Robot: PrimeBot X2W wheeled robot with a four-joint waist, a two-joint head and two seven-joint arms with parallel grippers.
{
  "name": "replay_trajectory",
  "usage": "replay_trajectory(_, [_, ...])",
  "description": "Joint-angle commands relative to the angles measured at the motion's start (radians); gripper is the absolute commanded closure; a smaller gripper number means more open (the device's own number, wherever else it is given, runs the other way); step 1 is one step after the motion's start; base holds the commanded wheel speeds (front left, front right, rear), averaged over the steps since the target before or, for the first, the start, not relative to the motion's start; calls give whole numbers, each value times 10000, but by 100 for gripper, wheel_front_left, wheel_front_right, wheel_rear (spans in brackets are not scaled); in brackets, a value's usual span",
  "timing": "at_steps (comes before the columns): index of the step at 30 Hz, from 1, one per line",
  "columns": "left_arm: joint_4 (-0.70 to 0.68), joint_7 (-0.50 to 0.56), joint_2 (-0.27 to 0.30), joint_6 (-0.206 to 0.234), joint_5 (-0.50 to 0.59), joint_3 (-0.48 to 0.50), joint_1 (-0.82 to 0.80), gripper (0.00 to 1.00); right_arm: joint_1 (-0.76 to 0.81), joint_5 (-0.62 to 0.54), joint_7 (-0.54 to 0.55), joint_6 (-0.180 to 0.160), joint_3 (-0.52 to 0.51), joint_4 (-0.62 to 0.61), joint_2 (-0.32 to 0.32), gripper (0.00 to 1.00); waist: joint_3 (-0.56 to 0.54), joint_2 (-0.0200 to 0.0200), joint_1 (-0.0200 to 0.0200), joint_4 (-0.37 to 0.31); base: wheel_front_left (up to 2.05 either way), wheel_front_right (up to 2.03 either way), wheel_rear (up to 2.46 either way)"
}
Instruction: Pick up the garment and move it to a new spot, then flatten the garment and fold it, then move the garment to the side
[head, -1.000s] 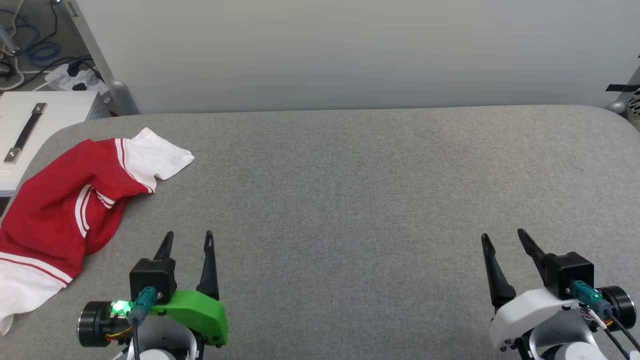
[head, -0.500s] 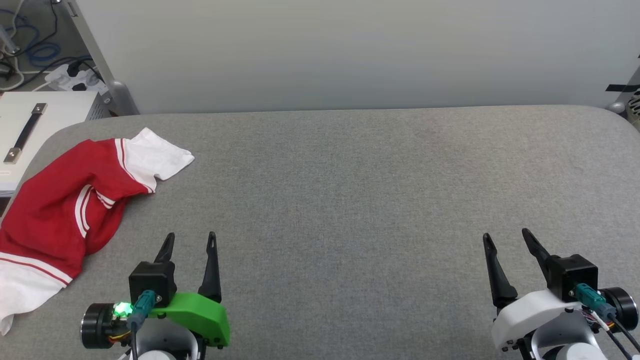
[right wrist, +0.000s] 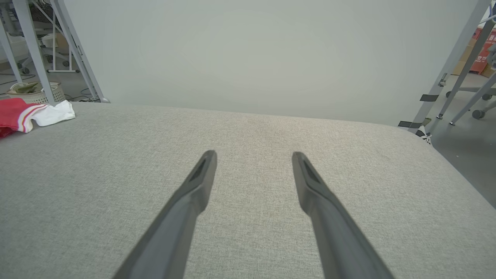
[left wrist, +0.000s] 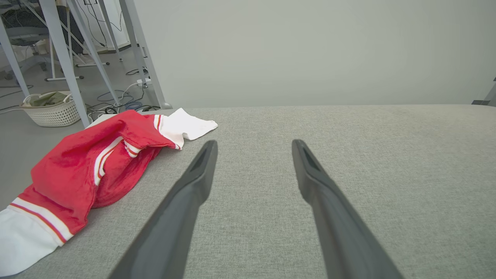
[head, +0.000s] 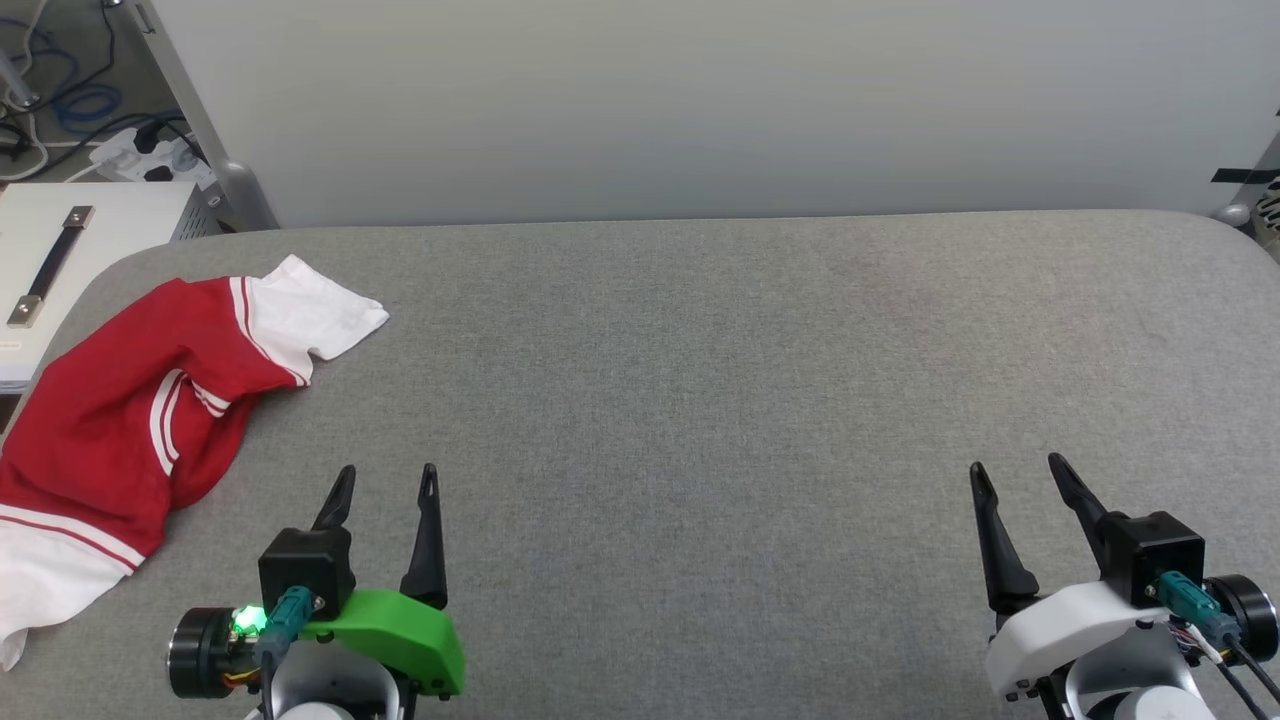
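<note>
Garment [head: 130, 420] crumpled at table [head: 700, 350] edge; L gripper [head: 388, 468] near it, R gripper [head: 1013, 461] well apart, both jaws wide, empty, likely pre-pickup.

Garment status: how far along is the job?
Done: nothing visible. The garment lies crumpled at the left end of the table. In hand: nothing. The left end effector and right end effector are open, empty and apart from it. Left: pick up, move, flatten, fold, set aside.

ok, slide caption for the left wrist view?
Open left gripper over grey table, crumpled red-and-white garment untouched at its left.
</note>
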Motion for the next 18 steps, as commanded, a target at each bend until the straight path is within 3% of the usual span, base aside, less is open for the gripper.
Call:
replay_trajectory(1, [39, -102, -13, -60, -120, -9, 21, 0, 28, 48, -129, -3, -11, 12, 8, 0, 1, 0, 0, 2, 0, 0, 0])
replay_trajectory(18, [-278, -456, -20, -202, -358, -30, 63, 0, 32, 227, -479, -4, 28, -266, 12, 0, -3, 0, 0, 31, 0, 0, 0])
